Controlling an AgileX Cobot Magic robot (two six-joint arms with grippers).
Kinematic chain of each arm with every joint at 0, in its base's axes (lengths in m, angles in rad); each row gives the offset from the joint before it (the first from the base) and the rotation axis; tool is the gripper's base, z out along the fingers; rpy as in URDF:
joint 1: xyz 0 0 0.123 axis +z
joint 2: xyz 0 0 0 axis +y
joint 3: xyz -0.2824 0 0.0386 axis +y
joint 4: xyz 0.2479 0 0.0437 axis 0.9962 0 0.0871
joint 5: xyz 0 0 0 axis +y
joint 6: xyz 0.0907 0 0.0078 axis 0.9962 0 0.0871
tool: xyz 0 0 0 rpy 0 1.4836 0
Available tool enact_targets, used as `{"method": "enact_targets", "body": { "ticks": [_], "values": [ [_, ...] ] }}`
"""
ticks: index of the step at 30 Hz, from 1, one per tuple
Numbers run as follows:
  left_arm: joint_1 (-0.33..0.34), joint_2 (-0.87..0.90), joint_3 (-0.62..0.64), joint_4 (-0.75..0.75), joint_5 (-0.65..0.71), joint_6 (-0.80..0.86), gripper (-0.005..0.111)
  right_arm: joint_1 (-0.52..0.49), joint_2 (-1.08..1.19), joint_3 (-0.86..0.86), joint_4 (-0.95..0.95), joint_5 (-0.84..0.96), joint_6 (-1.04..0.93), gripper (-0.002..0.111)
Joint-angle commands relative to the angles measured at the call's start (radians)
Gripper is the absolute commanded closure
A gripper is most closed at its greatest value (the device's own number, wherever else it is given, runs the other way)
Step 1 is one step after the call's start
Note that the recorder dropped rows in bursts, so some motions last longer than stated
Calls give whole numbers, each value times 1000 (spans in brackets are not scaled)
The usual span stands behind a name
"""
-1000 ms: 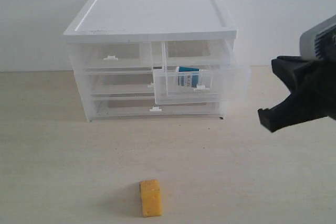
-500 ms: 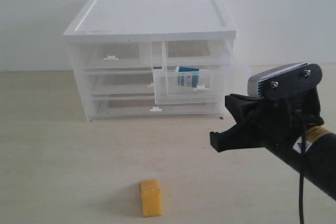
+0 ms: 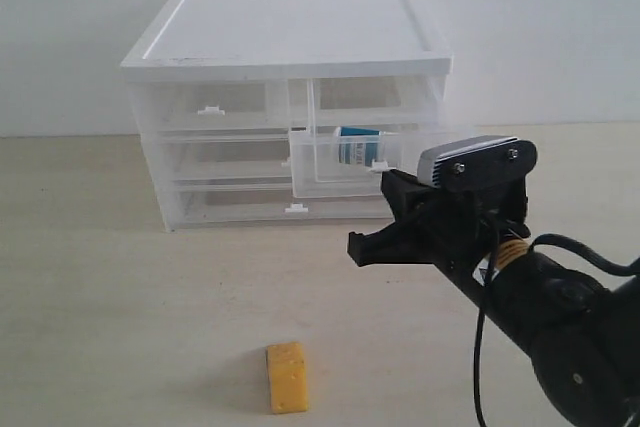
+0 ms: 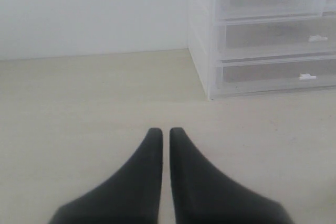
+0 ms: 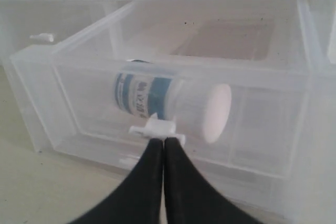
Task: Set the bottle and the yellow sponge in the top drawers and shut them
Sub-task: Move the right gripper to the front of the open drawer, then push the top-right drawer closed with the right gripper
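Label print unreadable. The bottle [image 5: 168,103] lies on its side in the open right top drawer [image 5: 79,114]. Right gripper [image 5: 164,142] clenched, empty, tips at drawer handle [image 5: 156,127], bottle just behind. Sponge [image 3: 287,377] on table [image 3: 100,297], well apart. Left gripper [image 4: 162,132] clenched, empty.

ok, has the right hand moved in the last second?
Yes: the right hand has come leftward, from right of the white cabinet to its open top-right drawer.
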Motion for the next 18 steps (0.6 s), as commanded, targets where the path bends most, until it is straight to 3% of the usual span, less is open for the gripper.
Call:
{"method": "enact_targets", "body": {
  "ticks": [1, 18],
  "values": [
    [-8, -3, 3, -12, -2, -5, 102, 1, 37, -42, 12, 39, -9, 108],
    [-8, -3, 3, -12, -6, -5, 102, 1, 72, -145, 147, 14, -136, 108]
  ]
}}
